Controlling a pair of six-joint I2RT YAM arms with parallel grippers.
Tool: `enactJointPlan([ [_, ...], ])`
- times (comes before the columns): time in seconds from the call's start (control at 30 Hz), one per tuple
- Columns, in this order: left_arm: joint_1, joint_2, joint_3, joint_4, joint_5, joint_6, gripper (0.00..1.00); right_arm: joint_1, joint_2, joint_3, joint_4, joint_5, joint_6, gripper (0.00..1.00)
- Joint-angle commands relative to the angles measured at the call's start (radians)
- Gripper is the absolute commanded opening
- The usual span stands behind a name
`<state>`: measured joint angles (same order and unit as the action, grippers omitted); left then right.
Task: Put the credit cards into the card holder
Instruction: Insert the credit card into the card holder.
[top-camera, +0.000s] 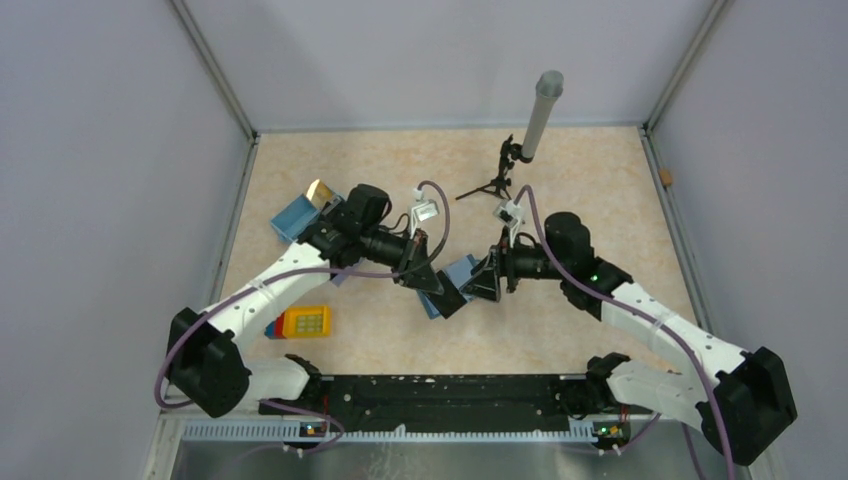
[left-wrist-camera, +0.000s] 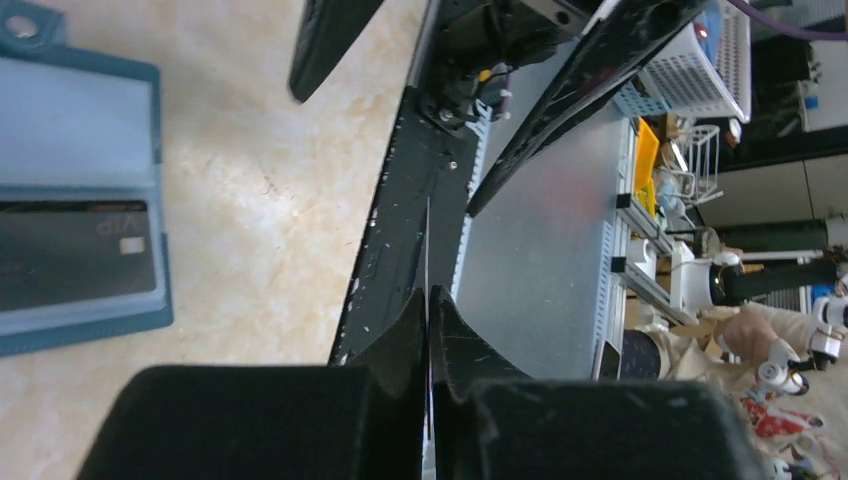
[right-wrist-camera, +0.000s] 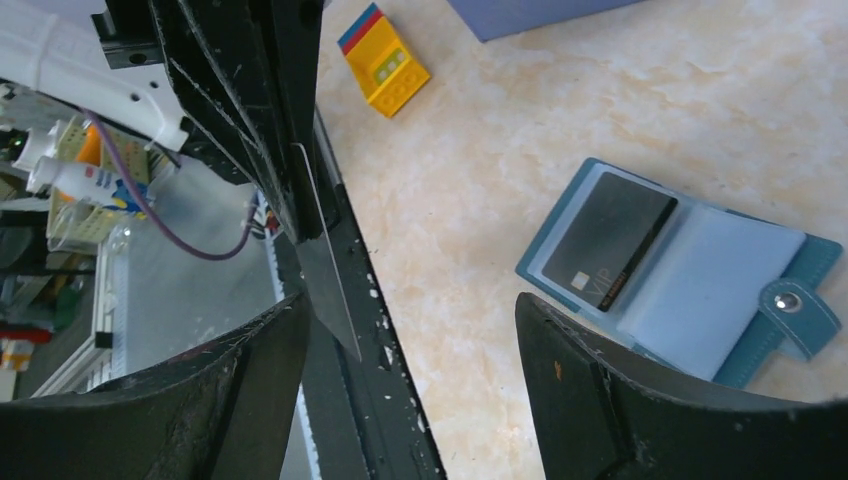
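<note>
The left hand (left-wrist-camera: 428, 318) pinches a thin credit card (left-wrist-camera: 427, 250) tight (edge-on here), the right hand (right-wrist-camera: 410, 300) gapes wide holding nothing, and beyond it on the table (right-wrist-camera: 500, 130) lies the opened teal card holder (right-wrist-camera: 700, 290), a black card (right-wrist-camera: 610, 240) tucked in the half away from its clasp.

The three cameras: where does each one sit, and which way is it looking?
Top external: above and behind the arms, looking down on the table; both arms show.
Left wrist: on the left arm, facing the table's near edge; left gripper pinches a thin card.
Right wrist: on the right arm, looking down; open right gripper frames it.
Shared: both wrist views show the open card holder holding a black card.
</note>
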<state>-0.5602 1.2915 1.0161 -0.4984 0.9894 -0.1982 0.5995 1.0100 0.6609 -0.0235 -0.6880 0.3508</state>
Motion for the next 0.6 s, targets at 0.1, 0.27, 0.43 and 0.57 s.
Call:
enactJointPlan([
  [0.1,-0.042,-0.031,-0.021,0.186,0.085,-0.093,0.0,0.068,0.043,0.008,0.104,-0.155,0.023,0.67],
  [0.27,-0.043,-0.053,-0.062,0.311,0.02,-0.184,0.0,0.126,0.069,0.007,0.129,-0.145,0.045,0.24],
  [0.43,-0.044,-0.113,-0.197,0.591,-0.093,-0.367,0.6,0.126,0.018,-0.059,0.257,0.0,0.131,0.0],
  [0.57,-0.044,-0.165,-0.351,0.813,-0.167,-0.525,0.71,0.125,-0.05,-0.152,0.443,0.073,0.245,0.0],
])
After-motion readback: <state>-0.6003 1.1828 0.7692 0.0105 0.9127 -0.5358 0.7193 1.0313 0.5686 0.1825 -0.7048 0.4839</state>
